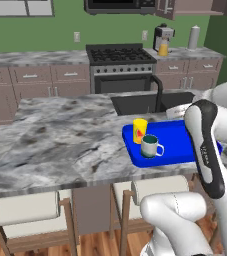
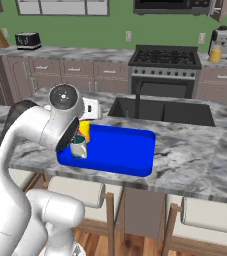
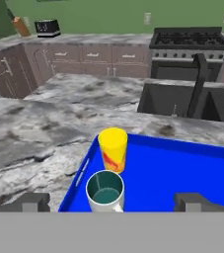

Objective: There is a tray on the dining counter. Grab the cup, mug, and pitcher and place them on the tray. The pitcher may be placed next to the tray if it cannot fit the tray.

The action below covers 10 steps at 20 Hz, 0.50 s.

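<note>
Bright blue rectangular tray sits centre-right of left base view, on the grey-white marbled dining counter, just in front of the dark sink. Small yellow tumbler cup w/ red-orange mark and white-grey mug w/ teal inside stand upright at tray's left end, just beside each other. Clear carafe pitcher w/ orange contents is upper right, on back worktop beside the stove. Gripper hangs over the mug, fingers spread wide, holding nothing.

I count one tray, one cup, one mug, one pitcher, and perhaps three stools.
</note>
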{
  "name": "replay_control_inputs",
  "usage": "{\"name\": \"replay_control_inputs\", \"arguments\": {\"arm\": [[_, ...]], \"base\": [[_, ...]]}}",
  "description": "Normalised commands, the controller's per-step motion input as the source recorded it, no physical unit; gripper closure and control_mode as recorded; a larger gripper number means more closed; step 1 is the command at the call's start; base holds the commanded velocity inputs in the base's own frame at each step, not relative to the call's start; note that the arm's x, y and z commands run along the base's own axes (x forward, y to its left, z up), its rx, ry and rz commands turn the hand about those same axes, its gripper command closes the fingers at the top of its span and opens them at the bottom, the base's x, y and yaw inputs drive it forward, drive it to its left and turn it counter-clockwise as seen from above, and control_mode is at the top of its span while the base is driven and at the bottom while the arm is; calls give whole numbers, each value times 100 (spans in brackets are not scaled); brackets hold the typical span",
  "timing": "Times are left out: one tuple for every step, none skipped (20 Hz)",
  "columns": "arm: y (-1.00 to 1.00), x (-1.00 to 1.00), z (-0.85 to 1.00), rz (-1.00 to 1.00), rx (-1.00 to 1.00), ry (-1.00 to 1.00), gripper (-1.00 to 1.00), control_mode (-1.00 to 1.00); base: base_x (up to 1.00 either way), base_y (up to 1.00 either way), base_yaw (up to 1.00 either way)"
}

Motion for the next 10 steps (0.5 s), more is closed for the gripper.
{"name": "replay_control_inputs", "arguments": {"arm": [[-14, -46, 51, -43, 0, 3, -100, -100], [-14, -45, 53, -43, 0, 3, -100, -100], [-16, -45, 52, -43, 0, 2, -100, -100], [-17, -44, 52, -42, 0, 2, -100, -100], [-17, -44, 53, -42, 0, 2, -100, -100], [-17, -43, 53, -42, 0, 2, -100, -100], [-16, -43, 54, -42, 0, 2, -100, -100], [-16, -43, 55, -42, 0, 2, -100, -100], [-15, -42, 54, -42, 0, 2, -100, -100], [-14, -41, 49, -41, 0, 1, -100, -100]], "base": [[0, 0, 0], [0, 0, 0], [0, 0, 0], [0, 0, 0], [0, 0, 0], [0, 0, 0], [0, 0, 0], [0, 0, 0], [0, 0, 0], [0, 0, 0]]}}
